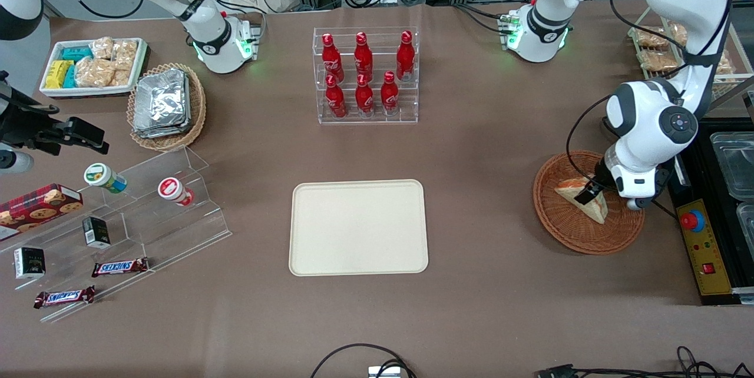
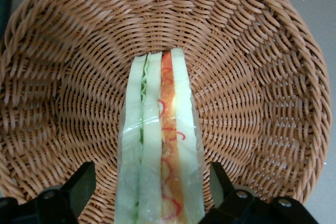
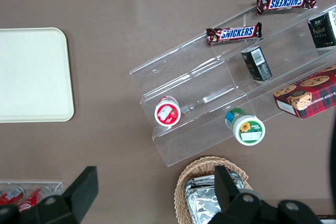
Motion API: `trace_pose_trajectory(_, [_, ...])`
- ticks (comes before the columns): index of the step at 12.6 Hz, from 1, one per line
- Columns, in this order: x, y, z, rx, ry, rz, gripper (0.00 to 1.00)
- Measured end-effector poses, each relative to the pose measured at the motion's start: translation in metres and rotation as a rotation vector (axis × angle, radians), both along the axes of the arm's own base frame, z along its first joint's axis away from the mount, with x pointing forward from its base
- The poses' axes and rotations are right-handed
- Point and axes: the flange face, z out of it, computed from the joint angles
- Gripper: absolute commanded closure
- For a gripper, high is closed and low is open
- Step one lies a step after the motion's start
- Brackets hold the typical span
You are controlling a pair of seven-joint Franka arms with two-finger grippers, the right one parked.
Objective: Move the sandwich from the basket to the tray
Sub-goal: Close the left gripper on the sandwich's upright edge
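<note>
The gripper (image 2: 152, 192) is being held low inside the basket (image 1: 565, 228), its fingers (image 2: 79, 187) being kept spread on either side of the sandwich (image 2: 160, 145) without the bread being touched. The sandwich is being carried by the basket's woven floor, standing on edge with its green and red-orange filling layers turned upward. The tray (image 1: 358, 227) is being left bare, well apart from the basket, toward the parked arm's end of the table (image 1: 483, 142).
</note>
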Motion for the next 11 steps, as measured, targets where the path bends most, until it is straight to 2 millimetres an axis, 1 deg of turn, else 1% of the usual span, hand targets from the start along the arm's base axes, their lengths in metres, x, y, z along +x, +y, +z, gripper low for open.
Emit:
trace_pose_trajectory(2, [0.0, 0.0, -0.003, -0.001, 0.0, 0.0, 0.6])
trace_pose_trajectory(3, [0.0, 0.0, -0.003, -0.001, 0.0, 0.0, 0.75])
trace_pose_trajectory(4, [0.0, 0.0, -0.003, -0.001, -0.001, 0.0, 0.83])
trace_pose_trajectory(7, [0.001, -0.005, -0.002, 0.007, -0.005, -0.021, 0.83])
trace_pose_trajectory(11, [0.001, -0.019, 0.002, 0.096, 0.028, -0.187, 0.83])
